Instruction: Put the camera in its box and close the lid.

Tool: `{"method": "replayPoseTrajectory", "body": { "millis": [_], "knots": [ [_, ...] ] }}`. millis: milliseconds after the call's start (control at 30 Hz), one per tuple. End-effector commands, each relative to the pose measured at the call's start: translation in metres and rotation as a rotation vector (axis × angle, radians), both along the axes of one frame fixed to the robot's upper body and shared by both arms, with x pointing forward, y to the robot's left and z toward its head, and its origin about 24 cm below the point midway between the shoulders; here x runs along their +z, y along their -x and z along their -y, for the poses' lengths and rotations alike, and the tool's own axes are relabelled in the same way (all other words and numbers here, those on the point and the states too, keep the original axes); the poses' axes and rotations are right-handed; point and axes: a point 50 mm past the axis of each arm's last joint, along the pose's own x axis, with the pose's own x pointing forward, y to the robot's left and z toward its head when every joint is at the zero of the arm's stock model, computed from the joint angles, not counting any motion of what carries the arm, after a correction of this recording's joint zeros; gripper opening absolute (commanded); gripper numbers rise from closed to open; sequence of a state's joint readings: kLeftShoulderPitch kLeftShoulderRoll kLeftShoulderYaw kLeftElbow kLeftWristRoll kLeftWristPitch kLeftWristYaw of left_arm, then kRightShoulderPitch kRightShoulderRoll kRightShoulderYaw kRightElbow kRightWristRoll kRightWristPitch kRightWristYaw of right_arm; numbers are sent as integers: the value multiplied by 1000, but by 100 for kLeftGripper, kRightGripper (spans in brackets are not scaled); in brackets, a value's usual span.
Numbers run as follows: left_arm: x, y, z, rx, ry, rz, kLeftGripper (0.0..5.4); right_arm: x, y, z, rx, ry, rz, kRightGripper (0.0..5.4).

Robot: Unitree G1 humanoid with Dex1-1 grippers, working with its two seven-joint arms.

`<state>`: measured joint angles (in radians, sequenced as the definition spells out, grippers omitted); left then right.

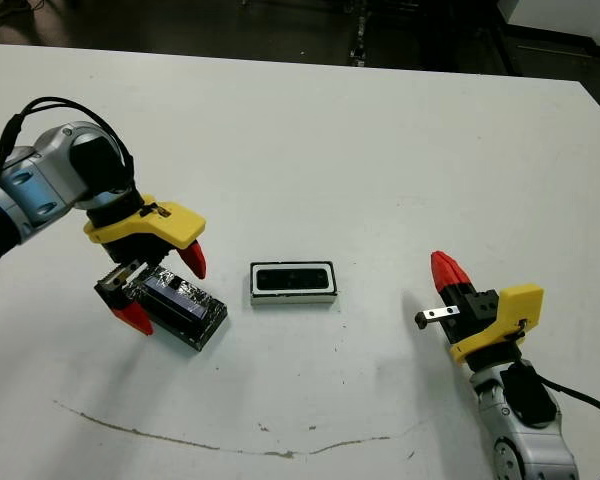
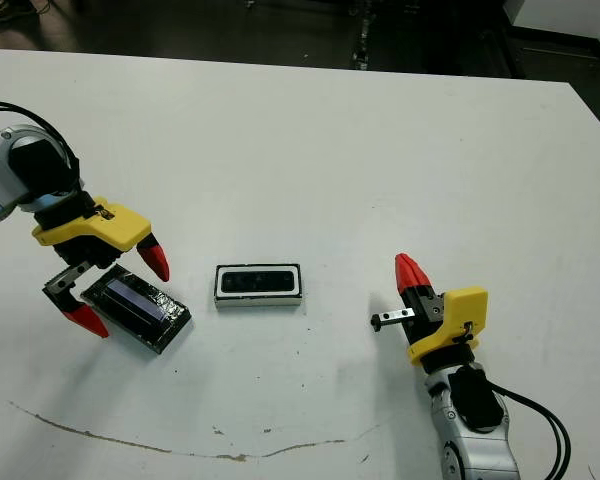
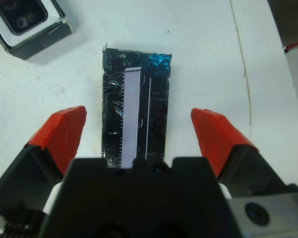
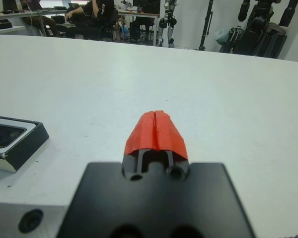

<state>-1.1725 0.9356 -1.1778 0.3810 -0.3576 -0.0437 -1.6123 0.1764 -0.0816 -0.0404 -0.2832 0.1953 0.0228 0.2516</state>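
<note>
While the right gripper (image 1: pixel 448 272) hovers above the table with fingers pressed together off right, the left gripper (image 1: pixel 163 288) straddles the lid (image 1: pixel 180 306), fingers spread, beside the box (image 1: pixel 294 283) holding the camera (image 1: pixel 292 279).

On the white worktop (image 1: pixel 380 150) the box (image 1: pixel 294 283) lies near the middle, with the camera (image 1: pixel 292 279) lying flat inside it. Left of the box, well apart from it, lies the lid (image 1: pixel 185 306), turned at a slant. The left tool (image 1: pixel 162 288) hangs over the lid with its red fingers spread to either side. Right of the box, well apart, the right tool (image 1: pixel 448 270) hovers with its red tips pressed together. A thin dark line (image 1: pixel 230 445) crosses the worktop on the near side of the box.
</note>
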Motion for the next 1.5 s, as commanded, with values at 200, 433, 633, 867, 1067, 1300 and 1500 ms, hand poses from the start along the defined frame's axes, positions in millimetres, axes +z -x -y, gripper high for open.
{"method": "replayPoseTrajectory", "body": {
  "millis": [200, 433, 633, 867, 1067, 1300, 1500],
  "knots": [
    [-13, 0, 0, -32, -16, -14, 540, -4, 3, 3, 5, 2, -12, 1],
    [-14, 0, 0, -32, 0, -11, 540, -4, 4, 2, 9, -7, -8, 1],
    [-16, -2, -2, 3, -38, -10, 540, -4, 4, 2, 16, -6, -9, 1],
    [-17, -3, -4, 55, -65, -12, 540, -4, 5, 2, 14, 8, -4, 1],
    [-18, -2, -3, 41, -64, 12, 540, -5, 5, 3, 14, 6, -3, 1],
    [-19, -1, -2, -19, -21, 90, 540, -5, 5, 3, 19, 7, -1, 1],
    [-22, 1, -2, 26, -65, 114, 532, -6, 5, 3, 21, 14, 3, 0]
  ]
}}
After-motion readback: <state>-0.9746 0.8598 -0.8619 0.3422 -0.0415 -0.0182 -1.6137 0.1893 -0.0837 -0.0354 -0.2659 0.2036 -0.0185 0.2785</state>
